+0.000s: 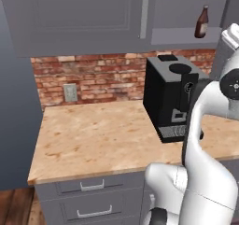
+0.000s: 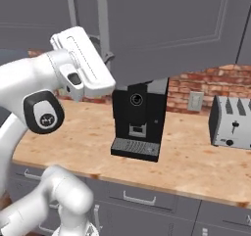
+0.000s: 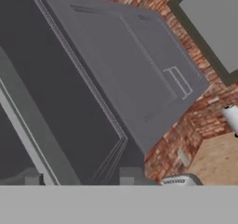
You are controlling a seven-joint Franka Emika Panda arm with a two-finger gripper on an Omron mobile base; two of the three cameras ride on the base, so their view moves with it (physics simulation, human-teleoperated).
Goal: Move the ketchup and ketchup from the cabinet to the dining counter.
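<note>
One ketchup (image 1: pixel 201 22), a dark red-brown bottle with a pale label, stands on the grey shelf in the open right section of the cabinet (image 1: pixel 84 18). My gripper (image 2: pixel 109 59) is up at the swung-open cabinet door (image 2: pixel 171 29), right by its slim silver handle (image 2: pixel 103 19). In the hand view the gripper (image 3: pixel 81 179) shows two fingertips (image 3: pixel 130 174) standing apart, with the pale handle bar (image 3: pixel 28 139) running down between them, close to the left tip. The gripper is open. The dining counter is out of view.
A black coffee machine (image 1: pixel 172 95) stands on the beige counter (image 1: pixel 93 135) under the cabinet, against the brick wall. A silver toaster (image 2: pixel 230 122) sits further right. Grey drawers (image 1: pixel 91 200) run below the counter edge.
</note>
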